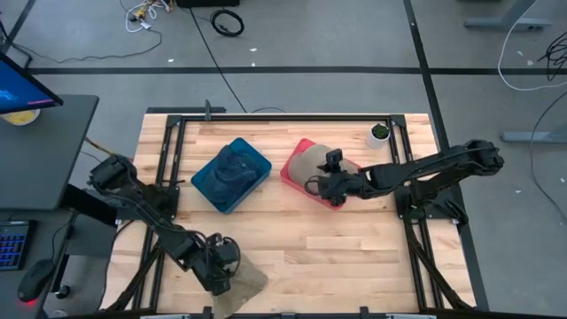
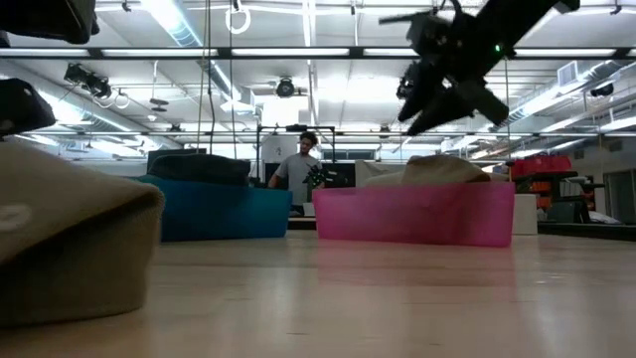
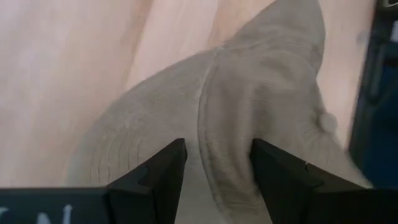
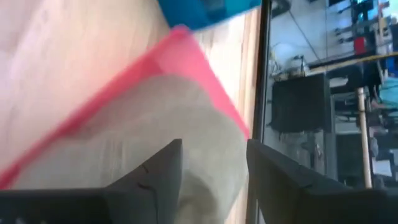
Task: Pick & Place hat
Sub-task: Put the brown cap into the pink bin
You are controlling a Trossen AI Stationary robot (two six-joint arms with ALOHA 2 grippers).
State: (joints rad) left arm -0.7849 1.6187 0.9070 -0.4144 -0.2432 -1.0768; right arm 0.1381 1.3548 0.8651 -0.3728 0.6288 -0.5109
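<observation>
A tan hat (image 1: 246, 283) lies on the table at its near edge, left of the middle; it fills the left wrist view (image 3: 249, 93) and shows in the low view (image 2: 70, 239). My left gripper (image 1: 220, 264) is open right over it, with one finger on each side of a raised fold of the crown (image 3: 217, 155). A second tan hat (image 1: 310, 164) lies in a pink bin (image 1: 297, 177). My right gripper (image 1: 322, 186) is open and empty above that bin, clear of it in the low view (image 2: 427, 99). A blue hat (image 1: 229, 168) lies in a blue bin (image 1: 257, 173). My left gripper comes at the tan hat from above, its fingers (image 3: 165, 171) standing on either side of the raised fold of the crown (image 3: 217, 155). I cannot tell whether they touch the cloth. The hat lies on the table.
A small white pot with a green plant (image 1: 379, 133) stands at the far right corner. Black frame rails (image 1: 168, 159) run along the table's sides. A person (image 2: 298, 169) stands far behind the table. Bare wood (image 1: 354, 248) lies at the near right.
</observation>
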